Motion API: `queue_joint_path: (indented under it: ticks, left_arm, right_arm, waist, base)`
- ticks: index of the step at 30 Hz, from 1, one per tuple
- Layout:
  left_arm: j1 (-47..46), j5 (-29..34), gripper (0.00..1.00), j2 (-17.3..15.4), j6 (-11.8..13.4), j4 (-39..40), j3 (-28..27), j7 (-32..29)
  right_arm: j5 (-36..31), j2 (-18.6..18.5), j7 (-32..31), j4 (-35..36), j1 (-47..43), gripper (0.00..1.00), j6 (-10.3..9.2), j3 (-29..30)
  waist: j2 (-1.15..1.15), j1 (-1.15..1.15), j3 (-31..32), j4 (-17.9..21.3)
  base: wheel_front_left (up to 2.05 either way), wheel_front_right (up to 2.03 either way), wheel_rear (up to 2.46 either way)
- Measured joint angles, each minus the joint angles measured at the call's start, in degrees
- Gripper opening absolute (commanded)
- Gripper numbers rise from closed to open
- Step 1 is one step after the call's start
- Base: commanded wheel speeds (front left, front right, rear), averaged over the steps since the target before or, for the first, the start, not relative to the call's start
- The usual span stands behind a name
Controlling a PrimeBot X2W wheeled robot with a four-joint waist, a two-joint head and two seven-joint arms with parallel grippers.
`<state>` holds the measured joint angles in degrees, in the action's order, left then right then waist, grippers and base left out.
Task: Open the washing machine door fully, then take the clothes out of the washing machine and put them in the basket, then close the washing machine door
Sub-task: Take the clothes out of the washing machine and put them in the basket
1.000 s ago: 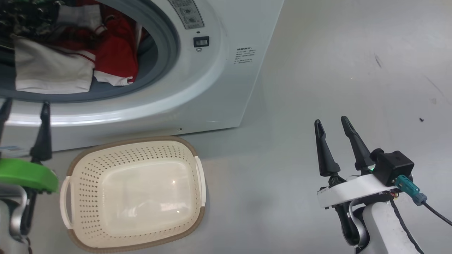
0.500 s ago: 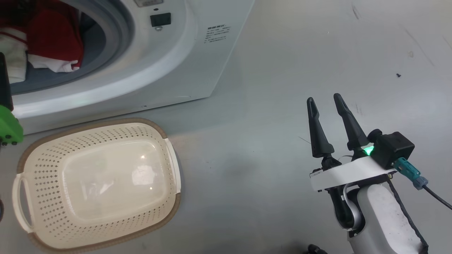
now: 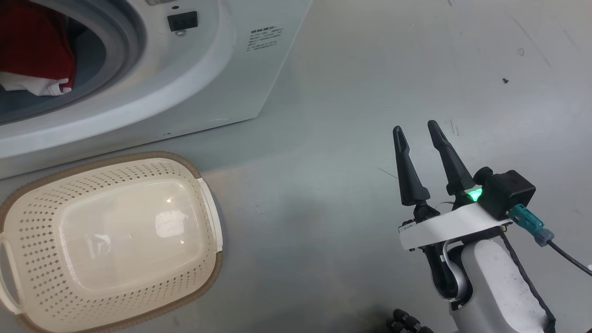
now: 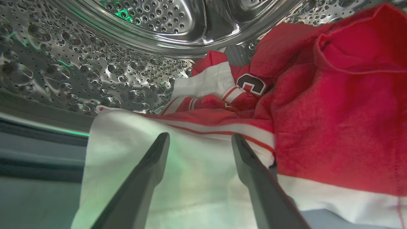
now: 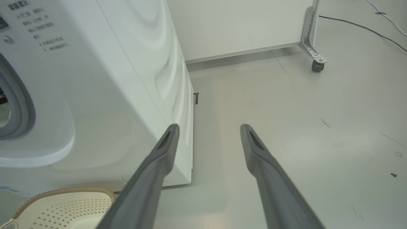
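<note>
First, the head view: the big white front-loading washing machine (image 3: 208, 69) stands far left, and the cream perforated plastic basket (image 3: 115, 173) sits on the grey floor (image 3: 347, 92) just in front of it. The right gripper (image 3: 415, 127) hangs over the floor at right, fingers spread wide.

Left wrist view: the left gripper (image 4: 198, 138), fingers wide apart, points into the perforated steel drum (image 4: 95, 63) over the red-and-white clothes (image 4: 318, 111). Whether it touches them cannot be told.

Right wrist view: the spread fingers flank the machine's near corner.

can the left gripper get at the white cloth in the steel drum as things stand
Likely yes: the open left gripper points straight at the white cloth in the perforated steel drum, nothing between them.
</note>
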<state>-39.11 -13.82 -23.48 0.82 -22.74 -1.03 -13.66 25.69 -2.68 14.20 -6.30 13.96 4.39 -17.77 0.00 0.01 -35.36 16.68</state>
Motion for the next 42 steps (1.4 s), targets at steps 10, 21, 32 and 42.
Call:
queue_joint_path:
  ticks: [10,21,32,42]
  left_arm:
    - [-4.89,3.75,1.00,-1.35,0.16,-4.59,3.44,-3.98]
    - [-9.27,4.83,1.00,-2.04,0.46,-10.25,4.86,-10.67]
    - [-14.51,4.25,1.00,-2.18,0.73,-13.80,4.28,-15.71]
    - [-16.47,4.22,0.00,-1.04,-0.18,-15.60,5.15,-17.55]
  right_arm:
    - [0.12,0.01,0.00,-0.08,0.91,1.00,-0.51,-1.15]
    - [0.62,0.00,0.00,-0.19,0.91,1.00,-0.59,-2.08]
    - [1.31,0.02,0.00,-0.16,1.16,1.00,-1.03,-2.24]
    - [1.45,0.02,0.00,-0.16,2.19,1.00,-1.57,-2.21]
  waist:
    - [0.00,0.00,-0.17,0.44]
    - [0.00,0.00,-0.52,0.80]
    - [0.00,0.00,-1.48,0.97]
    - [0.00,0.00,-1.58,0.83]
  base:
    - [0.00,0.00,0.00]
    - [0.00,0.00,0.00]
    - [0.00,0.00,0.00]
    - [0.00,0.00,0.00]
